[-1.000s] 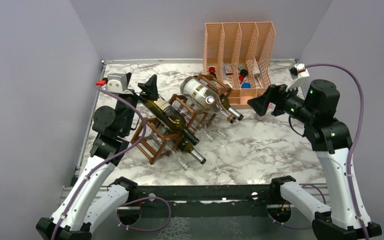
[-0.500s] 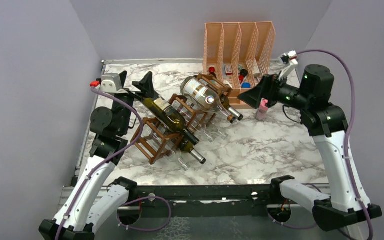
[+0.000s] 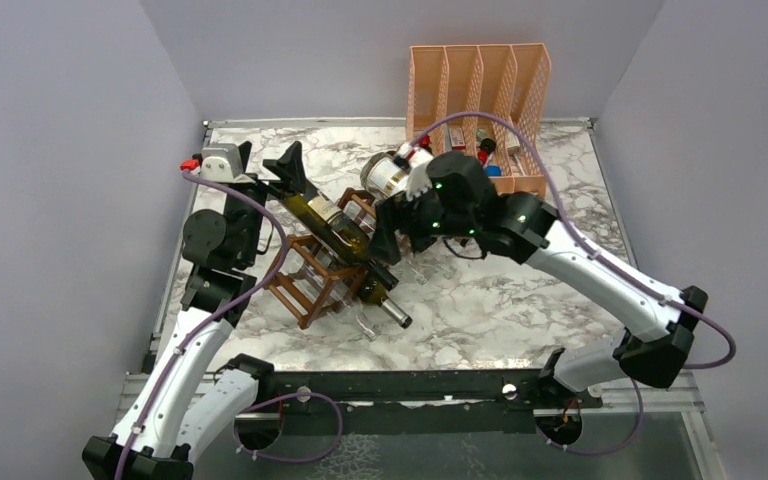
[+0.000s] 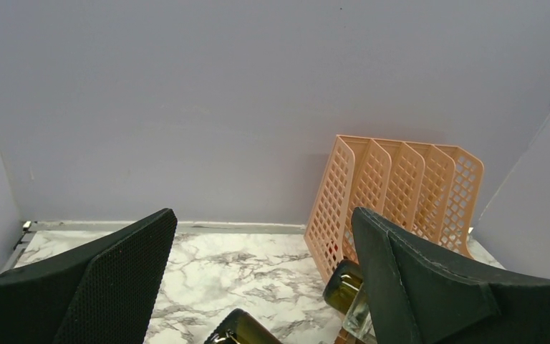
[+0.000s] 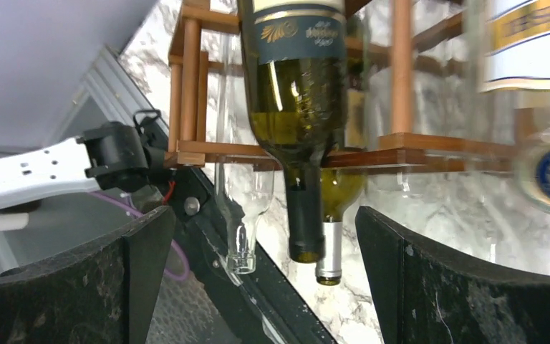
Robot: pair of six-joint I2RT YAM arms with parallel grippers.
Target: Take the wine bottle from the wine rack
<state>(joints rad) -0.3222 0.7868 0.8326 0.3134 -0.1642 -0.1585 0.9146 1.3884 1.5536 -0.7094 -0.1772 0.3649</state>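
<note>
The brown wooden wine rack [image 3: 312, 285] stands at the table's middle left and shows in the right wrist view [image 5: 430, 143]. A dark green wine bottle [image 3: 340, 235] lies on its top tier, neck toward the near edge. In the right wrist view this bottle [image 5: 297, 107] has a dark label. A white-labelled bottle [image 3: 392, 178] lies further back. My left gripper [image 3: 272, 170] is open at the green bottle's base, whose rim [image 4: 240, 330] lies low between its fingers. My right gripper [image 3: 388, 235] is open and empty by the bottle's neck end, its jaws either side of the necks [image 5: 261, 236].
A peach mesh file organiser [image 3: 480, 90] with small items stands at the back right and shows in the left wrist view [image 4: 401, 186]. A clear bottle neck [image 5: 243, 229] and a silver-capped green neck [image 5: 327, 251] hang below the rack. A black rail [image 3: 410, 385] runs along the near edge.
My right arm has swung from the right side by the organiser leftward to over the rack's bottles. My left gripper has barely moved.
</note>
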